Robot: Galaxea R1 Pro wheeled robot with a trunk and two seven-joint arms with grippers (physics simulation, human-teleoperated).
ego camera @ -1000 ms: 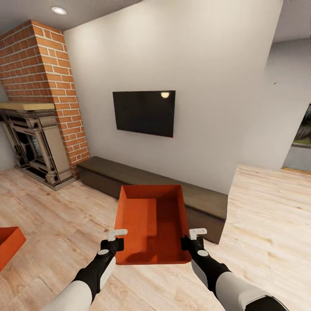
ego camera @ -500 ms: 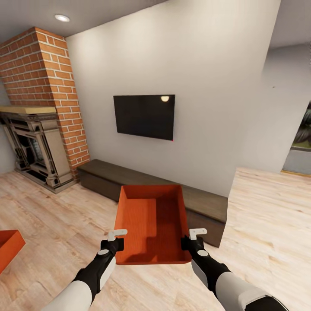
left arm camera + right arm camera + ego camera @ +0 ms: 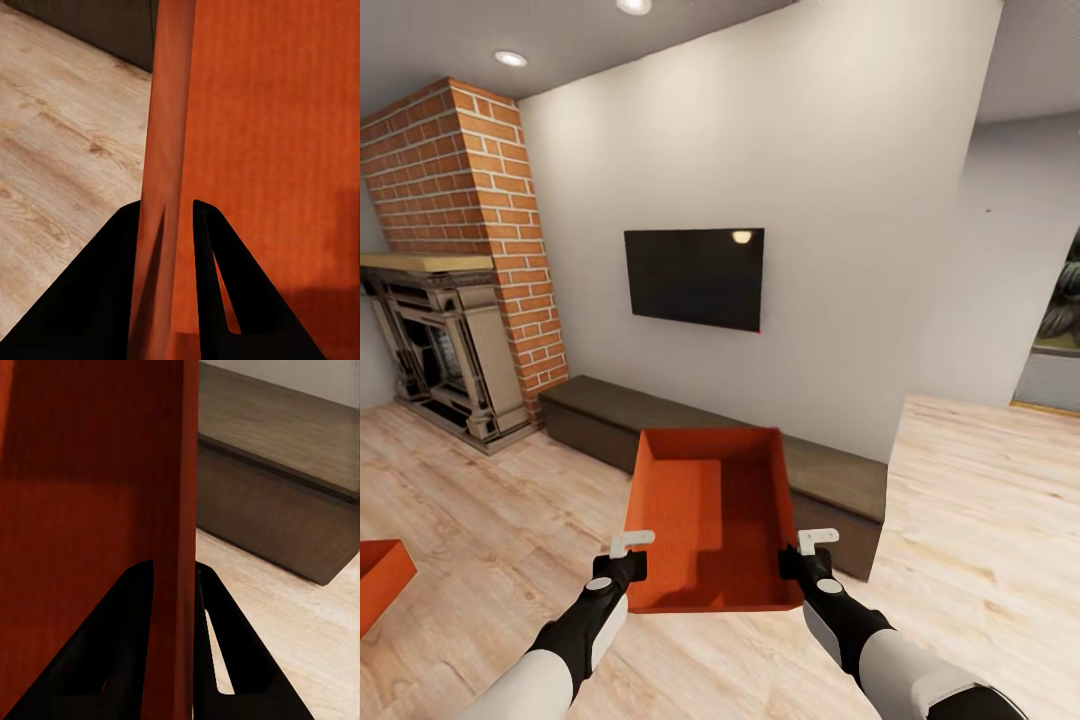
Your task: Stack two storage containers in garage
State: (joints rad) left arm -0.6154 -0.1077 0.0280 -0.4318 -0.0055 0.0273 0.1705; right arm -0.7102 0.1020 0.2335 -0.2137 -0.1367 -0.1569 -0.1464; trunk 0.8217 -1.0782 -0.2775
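One of the two storage containers (image 3: 712,520) is being carried in front of the robot at 12 o'clock, held level above the wood-plank floor (image 3: 980,520), open side up and with nothing in it. The left claw (image 3: 628,556) is pinching the container's left wall, one finger inside and one outside, as the left wrist view makes plain (image 3: 166,225). The right claw (image 3: 810,553) is pinching the right wall the same way (image 3: 174,577). The second container (image 3: 378,580) is sitting on the floor at about 9 o'clock, well apart from the first and cut off by the picture's edge.

The robot is facing the living-room wall with the black TV (image 3: 695,277), the low dark bench (image 3: 760,470) just beyond the carried tub, and the brick fireplace (image 3: 455,280) at 10 o'clock. Judging from this, the task is at an early stage: the first tub is lifted but not yet out of the living room. Left to do are the drive to the garage, setting this tub down there, returning for the other one, and stacking it on top.
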